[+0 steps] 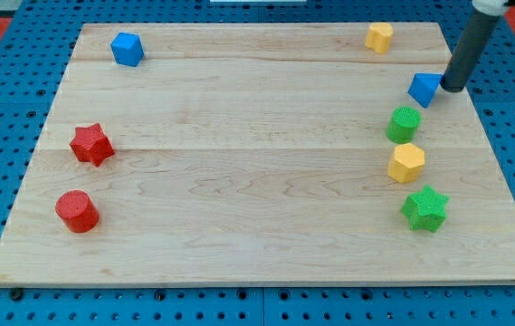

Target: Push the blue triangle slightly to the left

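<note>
- Far over on the view's left, near the top of the wooden board (239, 118), sits a blue cube (127, 49). It is not the block I want, so I leave it alone.
- Lower on the left are a red star (91, 144) and, below it, a red cylinder (77, 211). Both are well apart from my work.
- The middle of the board is bare wood, so the blue triangle has free room on its left side.
- Near the top on the right sits a yellow block (380, 37). It looks a bit like a heart, but I cannot be sure.
- Down the right side runs a line of blocks: a green cylinder (404, 124), a yellow hexagon (406, 163), then a green star (424, 208) at the bottom.
- The blue triangle (424, 89) is by the right edge, just above the green cylinder and very near it.
- My tip (451, 89) is just beside the triangle, on its right. It looks like it touches, or almost.
- I have no fingers to open or close, only a plain rod that holds nothing.
- I think I am lined up and the push is about to start.
- Next I need a short, slow slide straight left.
- If I drift down, the triangle may bump the green cylinder.
</note>
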`<act>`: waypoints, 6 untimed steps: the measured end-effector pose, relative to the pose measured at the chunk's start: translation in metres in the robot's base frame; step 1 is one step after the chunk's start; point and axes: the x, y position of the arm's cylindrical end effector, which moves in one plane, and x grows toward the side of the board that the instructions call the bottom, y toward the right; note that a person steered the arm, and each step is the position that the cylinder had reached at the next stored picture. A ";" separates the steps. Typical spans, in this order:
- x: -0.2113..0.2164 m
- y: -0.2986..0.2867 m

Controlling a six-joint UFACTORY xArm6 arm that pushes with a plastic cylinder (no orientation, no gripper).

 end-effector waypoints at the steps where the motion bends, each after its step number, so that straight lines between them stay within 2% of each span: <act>1: 0.003 -0.037; 2: -0.002 -0.046; 3: 0.006 0.012; 4: 0.030 0.018; 6: 0.026 -0.032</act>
